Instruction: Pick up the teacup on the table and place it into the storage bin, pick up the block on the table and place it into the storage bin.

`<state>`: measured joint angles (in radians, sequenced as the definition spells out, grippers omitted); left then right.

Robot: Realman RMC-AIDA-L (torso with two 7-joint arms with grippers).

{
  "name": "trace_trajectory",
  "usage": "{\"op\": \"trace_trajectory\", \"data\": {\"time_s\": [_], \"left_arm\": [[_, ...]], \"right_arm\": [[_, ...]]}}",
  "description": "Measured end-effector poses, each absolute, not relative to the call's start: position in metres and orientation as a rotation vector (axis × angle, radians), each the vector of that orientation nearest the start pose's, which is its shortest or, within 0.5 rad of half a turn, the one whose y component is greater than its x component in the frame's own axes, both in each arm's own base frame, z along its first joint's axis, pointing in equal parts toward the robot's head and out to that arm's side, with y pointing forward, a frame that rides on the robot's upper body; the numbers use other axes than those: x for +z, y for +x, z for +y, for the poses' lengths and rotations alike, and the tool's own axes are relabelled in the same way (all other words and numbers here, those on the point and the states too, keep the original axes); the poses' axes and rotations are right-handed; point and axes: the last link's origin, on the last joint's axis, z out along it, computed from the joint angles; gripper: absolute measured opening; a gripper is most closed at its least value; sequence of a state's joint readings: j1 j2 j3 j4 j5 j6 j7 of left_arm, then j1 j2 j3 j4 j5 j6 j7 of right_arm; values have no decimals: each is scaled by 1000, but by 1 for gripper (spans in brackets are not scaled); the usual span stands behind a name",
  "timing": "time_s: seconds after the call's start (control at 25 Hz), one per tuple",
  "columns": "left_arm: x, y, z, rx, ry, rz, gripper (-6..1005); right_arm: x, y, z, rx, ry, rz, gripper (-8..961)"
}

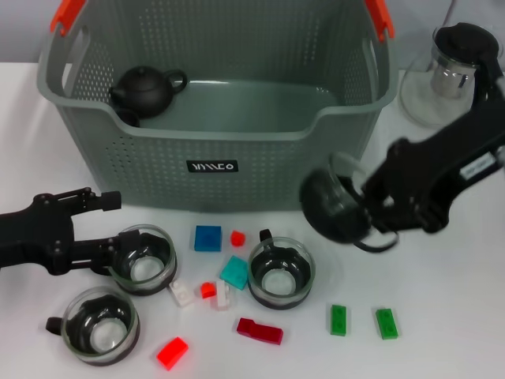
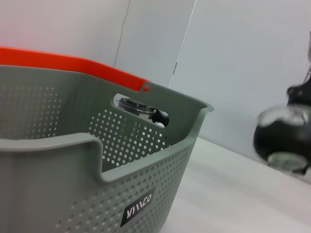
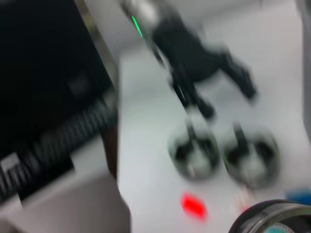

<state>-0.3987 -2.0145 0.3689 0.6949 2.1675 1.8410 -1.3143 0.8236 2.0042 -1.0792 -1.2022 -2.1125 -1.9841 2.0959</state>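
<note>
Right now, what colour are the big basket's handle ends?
Orange-red, on the grey-green perforated plastic basket; the head view shows both.

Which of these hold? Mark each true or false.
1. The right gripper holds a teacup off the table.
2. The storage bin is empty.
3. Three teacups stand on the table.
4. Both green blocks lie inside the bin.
1. True: the right gripper holds a teacup above the table.
2. False: the storage bin holds a black teapot.
3. True: teacups stand there.
4. False: the green blocks lie on the table.
</note>
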Motion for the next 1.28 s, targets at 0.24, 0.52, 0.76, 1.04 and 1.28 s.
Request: {"op": "trace_trajectory", "data": {"time_s": [0.24,0.52,0.76,1.04,1.28], "left_arm": [[58,-315,273,-769,-2651,-695,824],[58,-314,276,-779,-2639,-689,825],[59,-314,277,-798,-2610,-696,826],[56,-313,278,-801,-2607,-699,825],[54,-313,278,-808,-2606,-703,824]], "right_arm": [[65,82,355,480,-3163,327,56],[64,59,400,672,-2817,468,57],[25,33,441,517,-2644,600,57],[-52,18,471,120,-2595,602,57],[-86,22,478,-45,-2540,462,56]]}}
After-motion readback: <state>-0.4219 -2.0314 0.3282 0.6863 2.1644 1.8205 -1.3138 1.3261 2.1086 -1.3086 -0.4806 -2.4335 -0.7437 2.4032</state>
